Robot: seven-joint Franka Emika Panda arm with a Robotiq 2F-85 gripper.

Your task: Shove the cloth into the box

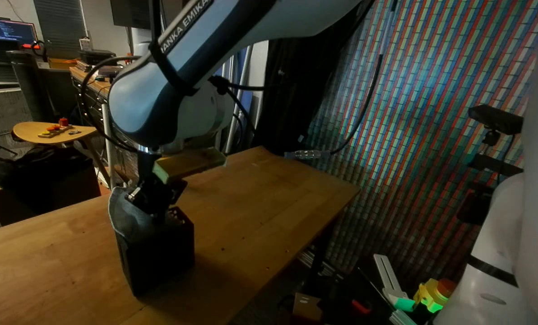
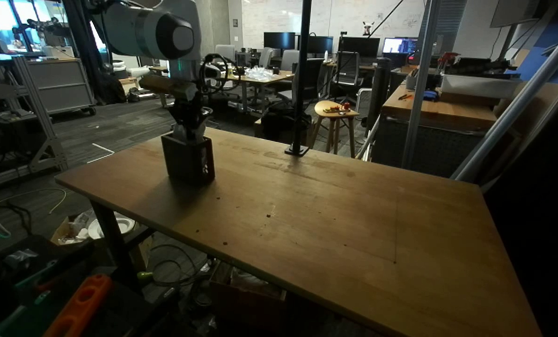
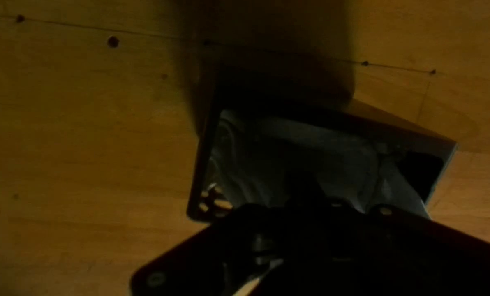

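1. Poised with the Robotiq gripper [image 3: 304, 188] at bottom centre of the wrist view; seemingly drawn narrow, but too dark to tell whether pinching anything.
2. Mostly done, apparently: packed at centre frame with grey cloth [image 3: 339, 160], across most of the black perforated box [image 3: 198, 176].
3. Left to do, probably: press down the flap [image 1: 129, 219] rising over the rim, lower left in an exterior view.
4. Farthest down: resting upright, box and all, on the wooden tabletop [image 3: 84, 144] at frame left.
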